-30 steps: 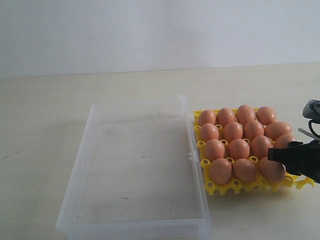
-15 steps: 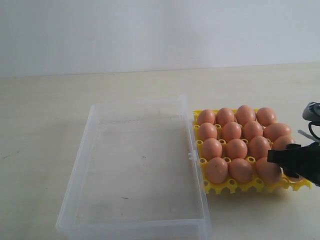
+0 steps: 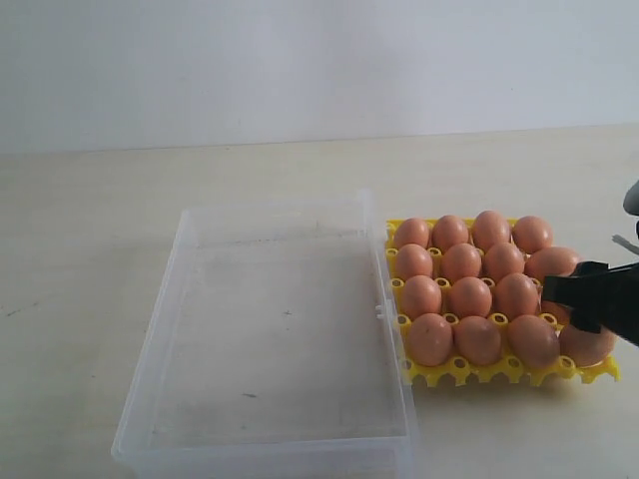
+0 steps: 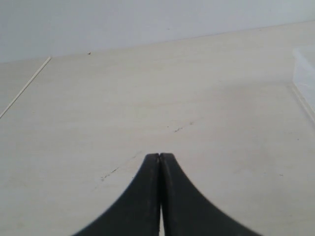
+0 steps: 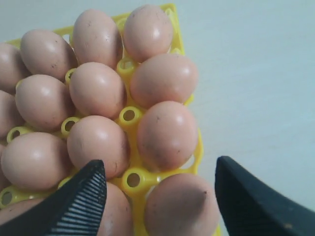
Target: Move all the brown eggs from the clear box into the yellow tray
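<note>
- Exterior view: brown eggs [image 3: 469, 297] all sit in yellow tray [image 3: 469, 371]. Clear box [image 3: 260, 451] just beside it shows no eggs, so the task looks done. Right gripper [image 3: 574, 297] hangs low over the tray's near right corner. Risk: a sideways exit clips a corner egg or drags the light tray.
- Left wrist view: left gripper [image 4: 160, 157] is closed on nothing, over bare table [image 4: 98, 98], with a box corner at the frame edge. Low risk, unless it swings in and shoves the box against the tray.
- Right wrist view: jaws are spread wide, gripping nothing, and straddle the corner egg [image 5: 182, 206], apparently without contact. Ribbed finger [image 5: 78, 201] sits close to a neighbour egg [image 5: 98, 145]. A tilt or lateral move on retreat may crack a shell, so lift straight up.
</note>
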You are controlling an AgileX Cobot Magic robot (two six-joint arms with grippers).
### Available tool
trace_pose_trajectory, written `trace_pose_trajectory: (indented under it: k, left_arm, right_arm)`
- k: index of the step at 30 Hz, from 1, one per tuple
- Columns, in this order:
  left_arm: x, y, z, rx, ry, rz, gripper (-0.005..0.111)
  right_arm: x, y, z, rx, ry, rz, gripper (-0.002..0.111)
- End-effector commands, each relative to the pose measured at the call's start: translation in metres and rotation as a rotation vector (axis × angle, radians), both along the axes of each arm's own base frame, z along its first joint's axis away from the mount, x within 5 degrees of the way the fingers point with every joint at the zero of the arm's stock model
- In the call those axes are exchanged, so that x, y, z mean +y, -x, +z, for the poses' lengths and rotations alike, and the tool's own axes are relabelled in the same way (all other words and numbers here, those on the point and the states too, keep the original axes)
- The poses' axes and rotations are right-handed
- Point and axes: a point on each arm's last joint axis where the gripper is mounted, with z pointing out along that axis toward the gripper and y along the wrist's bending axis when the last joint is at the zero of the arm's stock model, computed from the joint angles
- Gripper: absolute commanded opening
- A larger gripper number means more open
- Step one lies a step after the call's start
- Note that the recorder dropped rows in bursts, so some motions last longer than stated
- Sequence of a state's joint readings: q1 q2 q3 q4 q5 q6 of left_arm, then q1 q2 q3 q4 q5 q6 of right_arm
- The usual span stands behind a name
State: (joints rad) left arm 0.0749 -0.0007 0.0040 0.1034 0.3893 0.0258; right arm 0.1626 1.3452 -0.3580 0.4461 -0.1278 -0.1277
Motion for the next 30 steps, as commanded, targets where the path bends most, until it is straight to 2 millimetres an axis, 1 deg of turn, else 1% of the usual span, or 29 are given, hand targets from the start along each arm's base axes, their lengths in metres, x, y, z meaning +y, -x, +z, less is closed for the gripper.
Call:
trace_pose_trajectory:
  k: [1, 4, 5, 6, 8, 12, 13, 15, 17, 19, 22, 24, 30]
  left_arm:
    - [0.0, 0.0, 0.002, -0.013, 0.002, -0.005, 0.0]
    - [0.0, 0.0, 0.002, -0.013, 0.002, -0.005, 0.0]
    - [0.0, 0.0, 0.002, -0.013, 0.002, -0.005, 0.0]
    - [0.0, 0.0, 0.002, -0.013, 0.002, -0.005, 0.0]
    - [0.0, 0.0, 0.002, -0.013, 0.002, -0.005, 0.0]
    - [0.0, 0.0, 0.002, -0.013, 0.002, -0.005, 0.0]
    - [0.0, 0.0, 0.002, -0.013, 0.002, -0.005, 0.0]
    - [0.0, 0.0, 0.002, -0.013, 0.002, -0.005, 0.0]
    - [0.0, 0.0, 0.002, -0.013, 0.002, -0.005, 0.0]
    - [0.0, 0.0, 0.002, -0.013, 0.002, -0.005, 0.0]
    - [0.0, 0.0, 0.002, -0.013, 0.002, -0.005, 0.0]
    - [0.0, 0.0, 0.002, -0.013, 0.002, -0.005, 0.0]
    - [0.0, 0.0, 0.002, -0.013, 0.002, -0.005, 0.0]
  right_arm:
    - [0.001, 0.002, 0.004, -0.002, -0.024, -0.009, 0.062]
    - [0.003, 0.001, 0.009, 0.011, -0.042, -0.001, 0.061]
    - [0.004, -0.001, 0.011, 0.021, -0.057, 0.0, 0.058]
    - [0.006, -0.003, 0.015, 0.034, -0.067, 0.011, 0.054]
    - [0.011, -0.007, 0.022, 0.055, -0.078, 0.045, 0.041]
    - [0.029, -0.016, 0.036, 0.042, -0.058, 0.16, 0.003]
    - [0.034, -0.018, 0.038, 0.034, -0.054, 0.183, 0.0]
    - [0.043, -0.024, 0.041, 0.024, -0.047, 0.22, 0.0]
    - [0.05, -0.031, 0.039, 0.032, -0.038, 0.245, 0.0]
    - [0.056, -0.036, 0.033, 0.055, -0.019, 0.277, 0.0]
    - [0.059, -0.041, 0.021, 0.097, 0.016, 0.312, 0.0]
    - [0.057, -0.043, 0.016, 0.105, 0.036, 0.318, 0.0]
    - [0.04, -0.048, 0.016, 0.098, 0.051, 0.266, 0.0]
